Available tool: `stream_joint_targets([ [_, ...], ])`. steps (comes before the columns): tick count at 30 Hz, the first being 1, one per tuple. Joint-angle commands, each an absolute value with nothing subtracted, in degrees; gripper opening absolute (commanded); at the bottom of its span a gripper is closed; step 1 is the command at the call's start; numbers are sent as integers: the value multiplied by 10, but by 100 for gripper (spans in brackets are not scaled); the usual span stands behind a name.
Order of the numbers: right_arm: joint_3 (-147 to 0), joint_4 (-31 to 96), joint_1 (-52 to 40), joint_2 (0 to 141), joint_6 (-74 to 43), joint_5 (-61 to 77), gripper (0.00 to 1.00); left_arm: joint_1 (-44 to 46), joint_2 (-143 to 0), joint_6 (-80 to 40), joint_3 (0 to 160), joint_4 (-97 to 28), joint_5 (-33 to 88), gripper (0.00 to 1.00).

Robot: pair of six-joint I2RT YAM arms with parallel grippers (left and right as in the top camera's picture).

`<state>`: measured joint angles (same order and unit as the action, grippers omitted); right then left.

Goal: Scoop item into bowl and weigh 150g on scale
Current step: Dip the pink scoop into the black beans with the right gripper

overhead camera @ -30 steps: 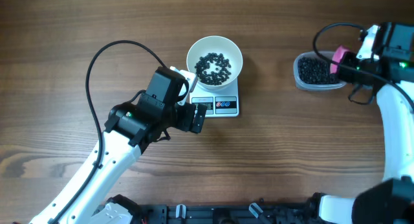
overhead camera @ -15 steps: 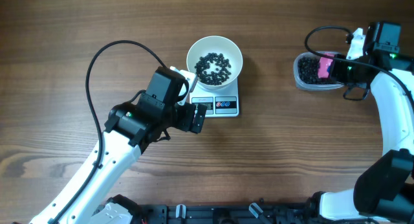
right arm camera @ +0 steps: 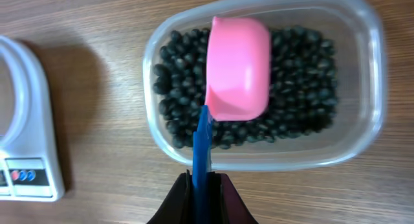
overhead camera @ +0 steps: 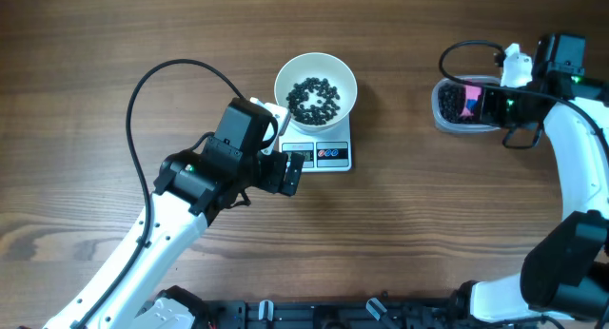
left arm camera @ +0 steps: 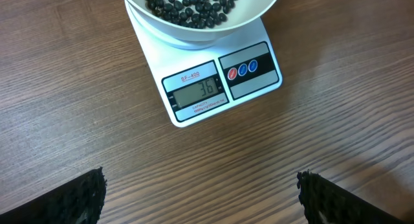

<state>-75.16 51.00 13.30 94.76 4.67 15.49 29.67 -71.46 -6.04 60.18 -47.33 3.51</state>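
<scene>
The white bowl (overhead camera: 284, 74) stands on the scale (overhead camera: 328, 156) and holds a thin layer of black beans (overhead camera: 314, 98). In the left wrist view the scale (left arm camera: 259, 78) shows 36 under the bowl (left arm camera: 194, 31). My left gripper (overhead camera: 290, 172) hangs open just in front of the scale, its fingertips (left arm camera: 84, 198) wide apart over bare wood. My right gripper (right arm camera: 203, 185) is shut on the blue handle (right arm camera: 202, 146) of a pink scoop (right arm camera: 237, 67). The scoop's cup lies over the beans (right arm camera: 301, 88) in the clear tub (right arm camera: 152, 68), its rounded back towards the camera.
The clear tub (overhead camera: 441, 115) sits at the far right of the wooden table, a short way right of the scale. The left arm's black cable (overhead camera: 143, 91) loops over the table to the left of the bowl. The scale's edge (right arm camera: 29, 153) shows left of the tub.
My right gripper has swung left and turned, carrying the pink scoop from the tub's right end to over the beans. The left arm, bowl and scale have not moved.
</scene>
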Motion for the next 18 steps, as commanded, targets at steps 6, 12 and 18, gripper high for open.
stream_joint_targets([
  [6, -753, 538, 131, 961, 39, 223, 4, 295, -710, -47, 613, -474, 40, 100],
  [12, -753, 539, 139, 961, 8, 232, 4, 295, -710, -47, 613, -474, 40, 100],
  [18, -753, 532, 178, 961, -4, 281, 4, 295, -710, -47, 613, -474, 40, 100],
])
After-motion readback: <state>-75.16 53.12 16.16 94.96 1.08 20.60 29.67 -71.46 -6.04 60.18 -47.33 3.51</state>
